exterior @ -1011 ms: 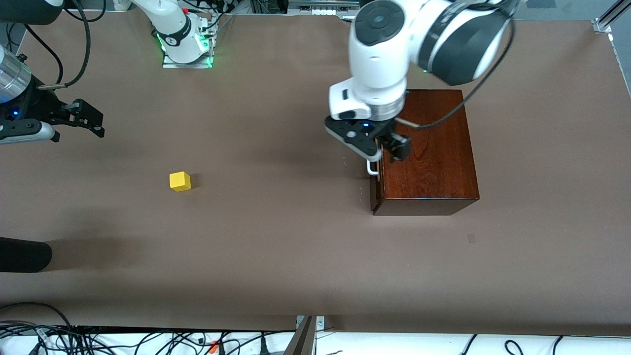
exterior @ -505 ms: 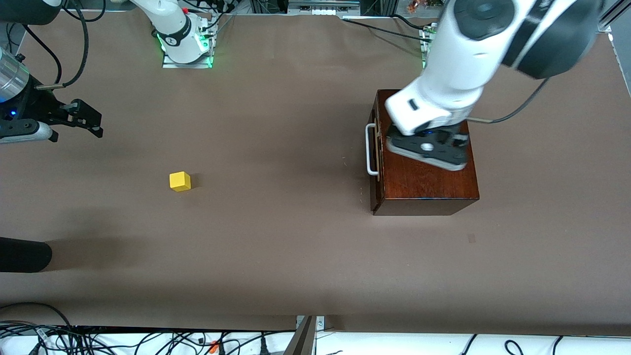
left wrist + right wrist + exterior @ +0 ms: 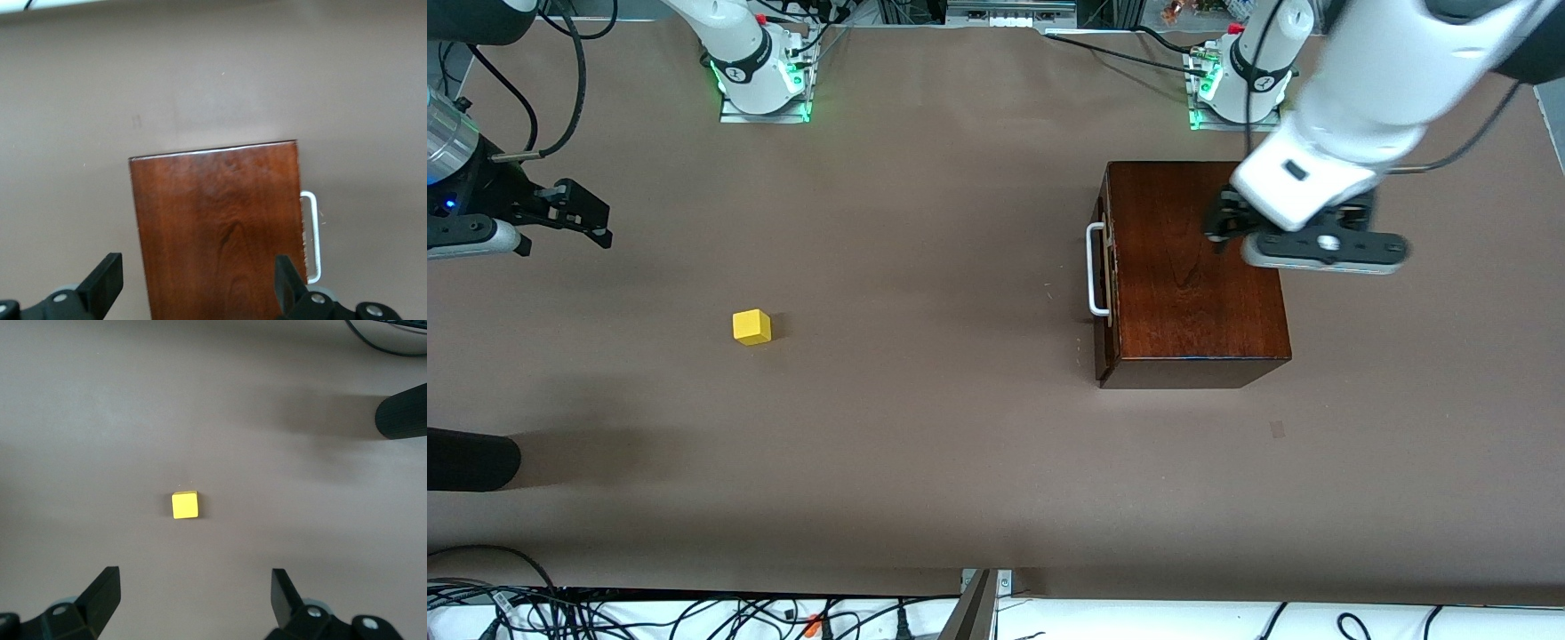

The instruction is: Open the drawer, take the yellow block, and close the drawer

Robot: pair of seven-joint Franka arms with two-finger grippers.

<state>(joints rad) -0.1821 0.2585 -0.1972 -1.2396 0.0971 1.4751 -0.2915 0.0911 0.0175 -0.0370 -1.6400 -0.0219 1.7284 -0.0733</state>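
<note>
The dark mahogany box point(image 3: 1196, 276) stands toward the left arm's end of the table. The drawer is shut, and its white bar handle point(image 3: 1095, 271) faces the right arm's end. The yellow block point(image 3: 751, 326) lies on the bare table, well away from the box toward the right arm's end. My left gripper point(image 3: 1232, 222) hangs open and empty over the box top; the left wrist view shows the gripper point(image 3: 197, 283), the box point(image 3: 217, 227) and the handle point(image 3: 312, 233). My right gripper point(image 3: 587, 218) waits open above the table, with the block point(image 3: 185, 505) ahead of the gripper point(image 3: 193, 593).
A black rounded object point(image 3: 467, 458) juts in at the table's edge on the right arm's end, nearer the camera than the block; it also shows in the right wrist view point(image 3: 400, 417). Cables run along the camera-side edge. The arm bases point(image 3: 760, 80) point(image 3: 1240, 80) stand at the farthest edge.
My left gripper has left the drawer handle, risen and swung across the box top toward the left arm's end. The drawer stays shut. The right arm and the block have not moved.
</note>
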